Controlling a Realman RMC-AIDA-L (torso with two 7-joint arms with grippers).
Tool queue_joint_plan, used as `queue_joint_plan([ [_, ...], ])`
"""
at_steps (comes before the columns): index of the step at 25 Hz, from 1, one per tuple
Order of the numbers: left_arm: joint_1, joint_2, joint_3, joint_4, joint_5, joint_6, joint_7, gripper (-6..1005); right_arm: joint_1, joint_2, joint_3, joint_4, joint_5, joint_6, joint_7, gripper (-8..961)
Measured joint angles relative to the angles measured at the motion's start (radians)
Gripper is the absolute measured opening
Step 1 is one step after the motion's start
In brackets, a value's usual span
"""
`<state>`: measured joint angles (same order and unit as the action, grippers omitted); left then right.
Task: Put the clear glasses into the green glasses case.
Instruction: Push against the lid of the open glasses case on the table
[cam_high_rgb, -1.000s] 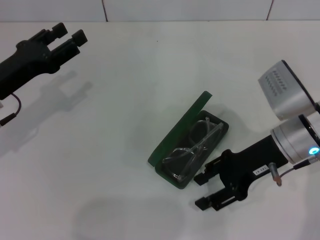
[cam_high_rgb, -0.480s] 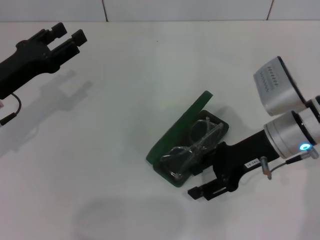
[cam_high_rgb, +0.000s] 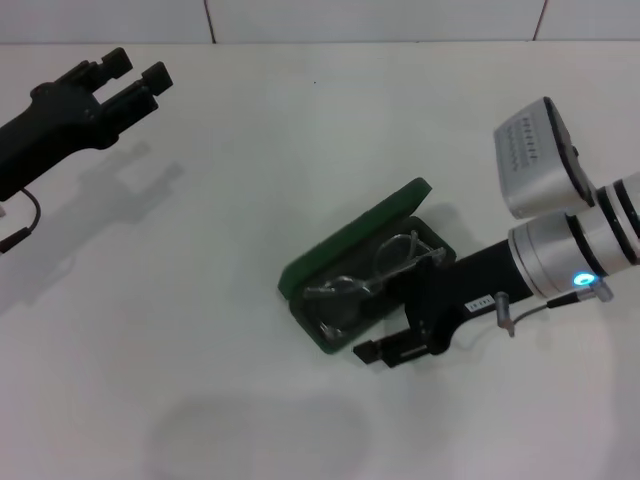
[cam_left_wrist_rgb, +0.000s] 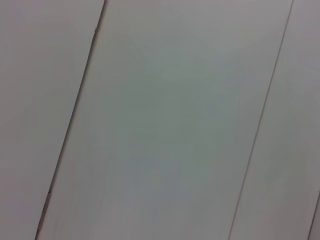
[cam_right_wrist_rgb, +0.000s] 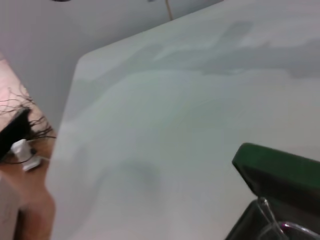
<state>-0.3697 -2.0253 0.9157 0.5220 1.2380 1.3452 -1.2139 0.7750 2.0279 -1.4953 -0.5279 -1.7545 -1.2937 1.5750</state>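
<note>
A broad white table (cam_high_rgb: 250, 300) fills nearly the whole head view, its surface smooth and matte, with soft grey shadows lying on it at the left and near the front edge. Along the far edge runs a pale tiled wall (cam_high_rgb: 380, 18), its tiles split by 2 thin dark vertical seams. The left wrist view shows only this kind of light panelled surface (cam_left_wrist_rgb: 165, 125), crossed by slanting joint lines. In the right wrist view the table's rounded corner (cam_right_wrist_rgb: 82, 62) stands against a plain grey wall (cam_right_wrist_rgb: 75, 25). Beside that corner lies a brownish floor (cam_right_wrist_rgb: 25, 200), where tangled dark cables (cam_right_wrist_rgb: 20, 112) and a small white object (cam_right_wrist_rgb: 22, 150) rest.
</note>
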Motion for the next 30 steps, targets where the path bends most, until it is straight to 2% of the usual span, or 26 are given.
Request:
queue_joint_plan([
  [7, 0.002, 0.001, -0.001, 0.002, 0.0, 0.0, 0.001, 699, -0.011, 0.0, -0.025, -0.032, 0.054, 0.047, -0.014, 628],
  [16, -0.006, 0.002, -0.009, 0.002, 0.0, -0.006, 0.003, 699, -0.074, 0.0, -0.024, -0.054, 0.229, 0.122, -0.179, 628],
  [22, -0.009, 0.002, -0.009, 0.002, 0.0, -0.02, 0.007, 699, -0.078, 0.0, -0.043, -0.054, 0.235, 0.138, -0.19, 627],
  [26, -0.009, 0.002, -0.009, 0.001, 0.0, -0.03, 0.007, 699, -0.076, -0.014, -0.052, -0.055, 0.225, 0.092, -0.185, 627],
  [30, -0.008, 0.002, -0.009, 0.001, 0.0, -0.041, 0.007, 699, -0.082, -0.046, -0.039, -0.064, 0.206, 0.013, -0.164, 627],
])
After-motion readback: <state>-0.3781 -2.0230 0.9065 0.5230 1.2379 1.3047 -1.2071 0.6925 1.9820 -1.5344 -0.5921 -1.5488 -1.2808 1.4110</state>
